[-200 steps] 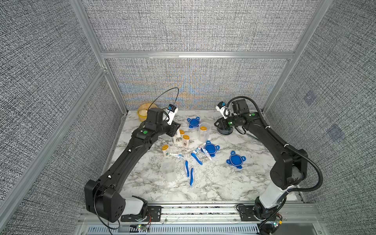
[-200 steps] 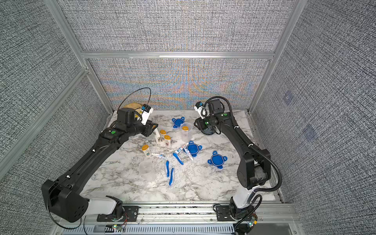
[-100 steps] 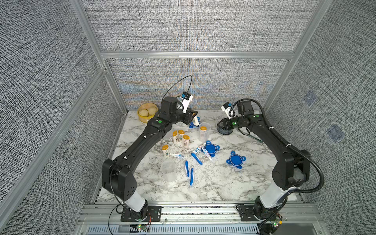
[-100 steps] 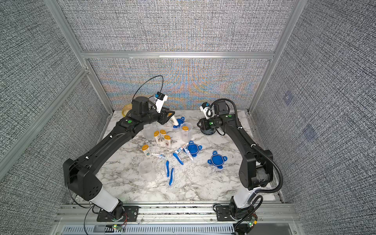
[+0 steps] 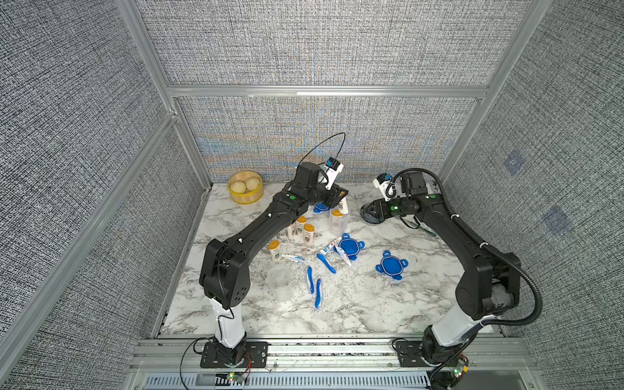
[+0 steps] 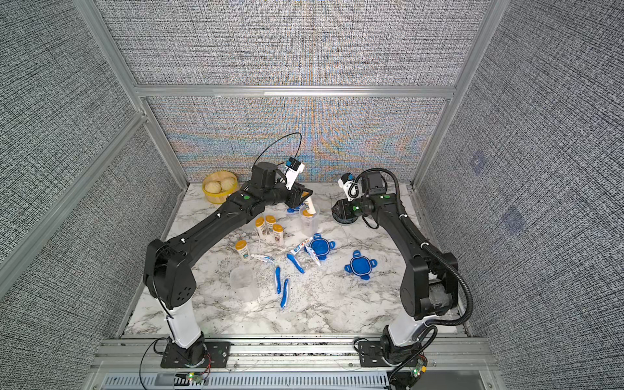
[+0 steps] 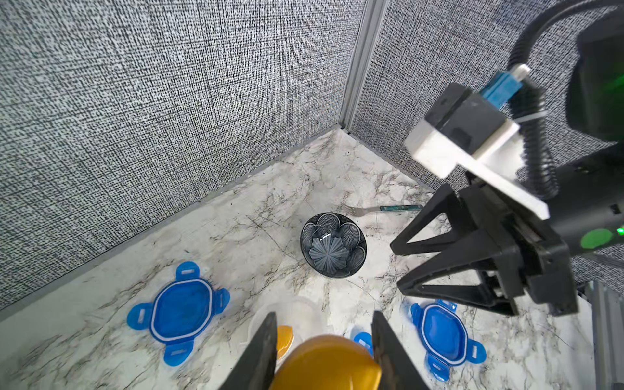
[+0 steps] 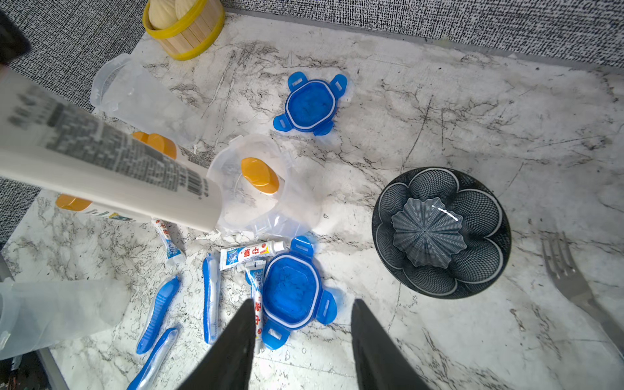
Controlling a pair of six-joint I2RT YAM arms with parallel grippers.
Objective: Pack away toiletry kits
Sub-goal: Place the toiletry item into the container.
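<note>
The left gripper (image 7: 322, 315) is closed on a small white bottle with an orange cap (image 8: 118, 169). In the left wrist view the cap sits between its two black fingers (image 7: 261, 351). The bottle hangs tilted, and its flat bottom end is just above the rim of an upright clear plastic cup (image 8: 221, 157). This cup stands near the middle of the counter's far edge. Inside it stands a second orange-capped white bottle (image 8: 260, 175). The right gripper (image 8: 303, 300) is open and holds nothing; it hovers near a dark grey flower-shaped dish (image 8: 439, 233).

In both top views the left arm covers part of a blue four-tab lid (image 5: 320, 207) at the far edge, and the right gripper covers part of the dish. The held bottle is blurred in the right wrist view, so its print cannot be read.

Around the counter's middle are three more bottles standing together (image 5: 300, 229), one single bottle (image 5: 275, 250), white toothpaste tubes (image 5: 331, 244), blue toothbrushes (image 5: 318, 293), two more blue lids (image 5: 351, 246) and another clear cup (image 5: 280, 282). I cannot tell if that cup is upright.

The counter (image 5: 371, 304) is white marble with grey veins. Grey woven wall panels (image 5: 304, 50) in a metal frame close it in. A yellow steamer basket with buns (image 5: 244, 198) stands in the far left corner, and a metal fork (image 8: 567, 270) lies beside the dish.
</note>
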